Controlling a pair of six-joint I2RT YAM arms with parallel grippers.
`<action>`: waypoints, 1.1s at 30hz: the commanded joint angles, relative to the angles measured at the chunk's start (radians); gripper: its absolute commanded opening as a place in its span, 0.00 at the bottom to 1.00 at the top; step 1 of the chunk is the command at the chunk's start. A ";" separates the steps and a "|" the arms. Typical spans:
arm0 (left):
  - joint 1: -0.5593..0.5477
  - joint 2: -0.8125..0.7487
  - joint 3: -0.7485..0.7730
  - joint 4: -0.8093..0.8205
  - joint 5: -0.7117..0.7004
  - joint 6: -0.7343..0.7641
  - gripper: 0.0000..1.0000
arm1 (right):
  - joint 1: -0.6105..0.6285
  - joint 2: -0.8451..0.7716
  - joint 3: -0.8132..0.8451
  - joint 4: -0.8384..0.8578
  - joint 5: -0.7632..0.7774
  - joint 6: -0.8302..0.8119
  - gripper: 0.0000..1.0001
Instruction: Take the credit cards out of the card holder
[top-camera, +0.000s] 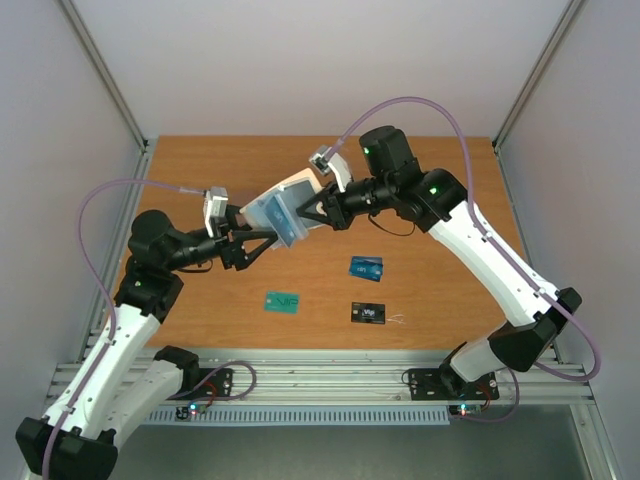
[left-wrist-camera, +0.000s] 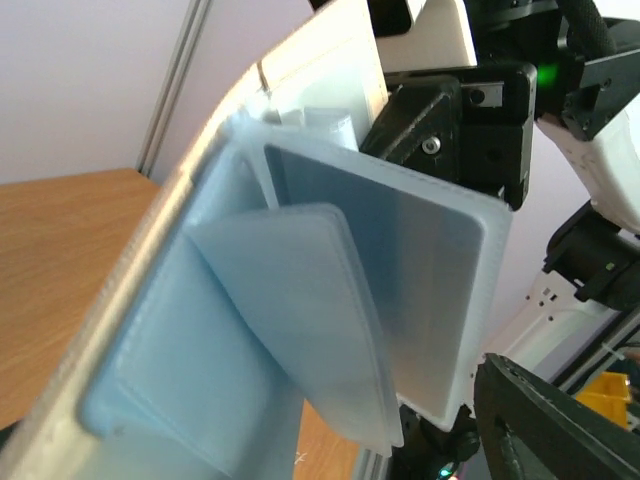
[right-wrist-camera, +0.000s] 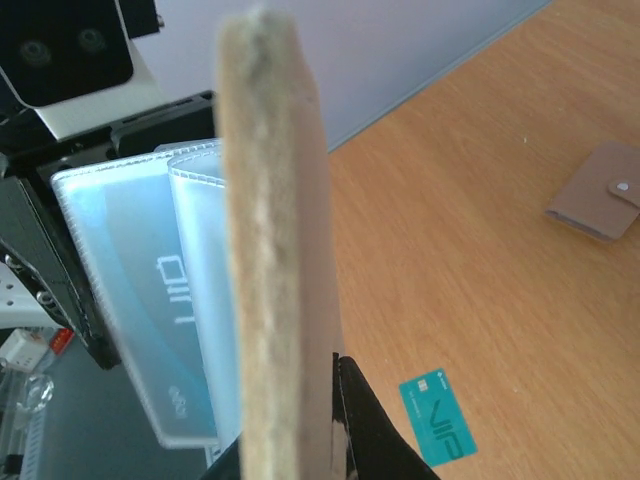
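The card holder (top-camera: 272, 212) hangs open in the air between both arms, its beige rim (right-wrist-camera: 268, 250) edge-on in the right wrist view. My right gripper (top-camera: 312, 210) is shut on its rim, one finger (right-wrist-camera: 375, 430) pressed to it. My left gripper (top-camera: 252, 243) is open around the clear sleeves (left-wrist-camera: 300, 300), one finger (left-wrist-camera: 545, 425) just beside them. A blue-teal card with white letters (right-wrist-camera: 150, 300) shows inside a sleeve. On the table lie the blue card (top-camera: 366, 268), the teal-green card (top-camera: 283, 301), also in the right wrist view (right-wrist-camera: 438, 417), and the black card (top-camera: 368, 313).
A mauve-brown square pouch (right-wrist-camera: 598, 190) lies on the wooden table (top-camera: 440, 200), out past the holder. White walls and metal posts (top-camera: 105, 75) close in the table at the left, right and back.
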 joint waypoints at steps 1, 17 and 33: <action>0.010 -0.014 -0.011 0.095 0.064 -0.065 0.88 | 0.001 -0.034 0.007 0.054 0.010 0.029 0.01; 0.019 -0.001 -0.001 0.089 -0.013 -0.116 0.00 | -0.003 -0.048 -0.032 0.141 -0.165 0.022 0.02; 0.010 0.065 0.093 -0.690 -1.065 0.782 0.00 | -0.021 -0.045 -0.054 0.058 0.111 0.038 0.35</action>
